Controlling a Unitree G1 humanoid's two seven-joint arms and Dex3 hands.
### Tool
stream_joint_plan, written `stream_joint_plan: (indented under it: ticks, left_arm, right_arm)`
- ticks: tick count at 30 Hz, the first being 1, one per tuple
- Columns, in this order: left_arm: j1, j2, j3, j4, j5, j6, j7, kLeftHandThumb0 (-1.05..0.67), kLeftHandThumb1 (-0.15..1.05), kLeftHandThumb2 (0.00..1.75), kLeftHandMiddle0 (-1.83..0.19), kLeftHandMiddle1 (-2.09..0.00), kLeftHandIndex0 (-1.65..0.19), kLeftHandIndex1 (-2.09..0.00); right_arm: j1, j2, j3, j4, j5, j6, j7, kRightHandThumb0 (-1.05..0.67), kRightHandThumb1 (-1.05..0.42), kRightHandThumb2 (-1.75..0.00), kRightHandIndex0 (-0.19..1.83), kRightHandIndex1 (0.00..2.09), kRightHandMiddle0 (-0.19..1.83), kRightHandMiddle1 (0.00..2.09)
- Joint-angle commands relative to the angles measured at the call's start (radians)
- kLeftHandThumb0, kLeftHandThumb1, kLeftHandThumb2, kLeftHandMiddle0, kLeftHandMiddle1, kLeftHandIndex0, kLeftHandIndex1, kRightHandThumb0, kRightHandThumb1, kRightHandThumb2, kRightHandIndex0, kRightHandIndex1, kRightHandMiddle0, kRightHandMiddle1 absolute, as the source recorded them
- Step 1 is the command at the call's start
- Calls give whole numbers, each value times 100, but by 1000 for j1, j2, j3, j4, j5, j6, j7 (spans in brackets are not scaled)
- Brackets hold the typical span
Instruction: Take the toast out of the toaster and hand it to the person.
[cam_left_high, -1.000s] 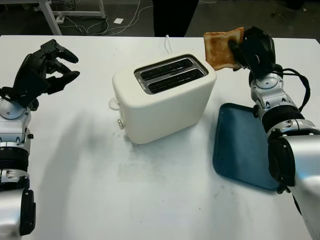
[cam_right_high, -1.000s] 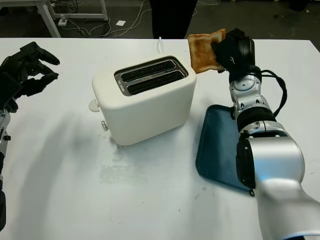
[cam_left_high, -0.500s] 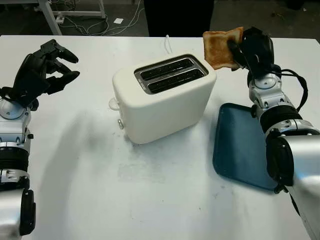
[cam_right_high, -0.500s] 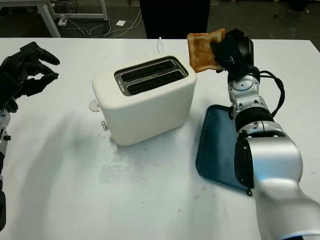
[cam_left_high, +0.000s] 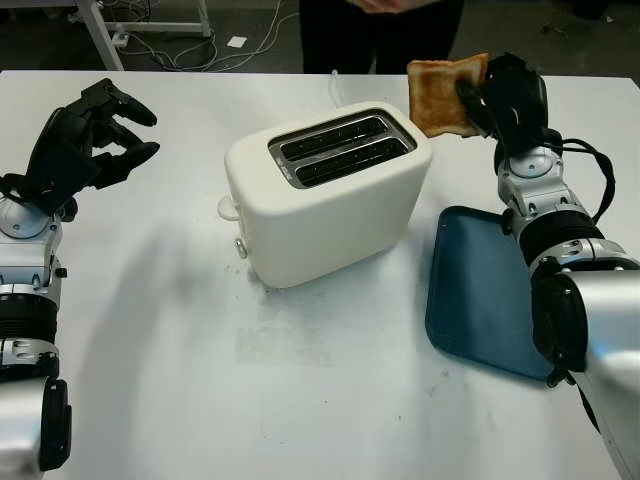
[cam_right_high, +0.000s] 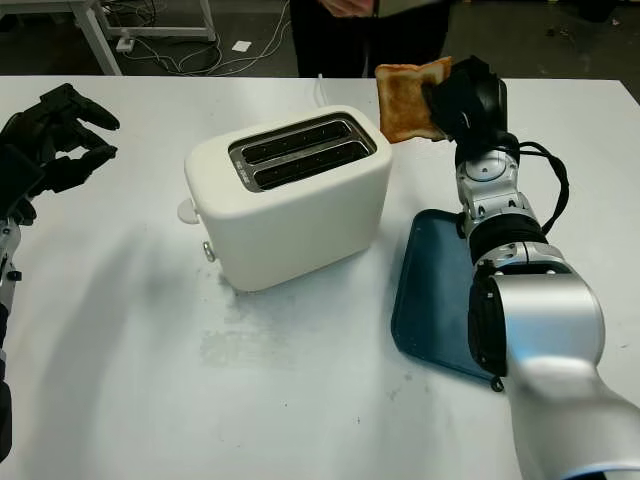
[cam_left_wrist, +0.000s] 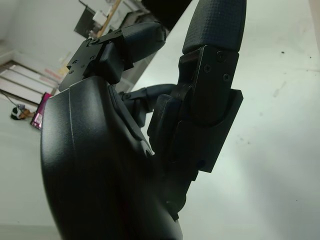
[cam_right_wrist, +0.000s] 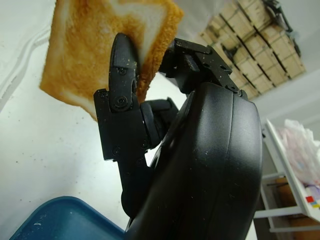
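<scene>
Toast (cam_left_high: 444, 94) in right robot hand (cam_left_high: 492, 98), above toaster (cam_left_high: 325, 195) corner.

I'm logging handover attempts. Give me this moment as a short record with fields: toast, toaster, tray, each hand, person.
toast: out of the toaster, held upright in the air past the toaster's far right corner
toaster: white, mid-table, both slots vacant
tray: blue, on the table right of the toaster, nothing on it
right hand: shut on the toast, raised towards the table's far edge
left hand: open, raised over the table's left side
person: standing at the far edge, opposite the toaster
</scene>
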Motion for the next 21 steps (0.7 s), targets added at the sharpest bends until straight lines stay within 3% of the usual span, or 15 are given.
stream_joint_plan:
  ticks: [1,4,7,21]
  left_arm:
    - [-12,3,0,-12,-5,7,-1,-105,92,11,-33,-151,-30,-145]
    - [-12,2,0,-15,-6,11,-3,-105,92,11,-33,-152,-30,-145]
    - [-11,3,1,-11,-7,7,-5,-105,92,11,-33,-152,-29,-144]
    - [-11,2,1,-3,-2,-6,4,-105,92,12,-34,-152,-29,-145]
  right_arm:
    - [-18,8,-5,-3,8,-1,-3,-9,-92,-31,52,173,44,157]
    - [-17,8,-4,-4,7,-7,-2,-10,-92,-31,61,174,41,172]
    - [-14,8,-2,-4,4,-10,-2,-11,-92,-31,70,175,42,173]
    - [-15,9,11,-4,-5,-5,-13,-10,-92,-31,70,175,43,164]
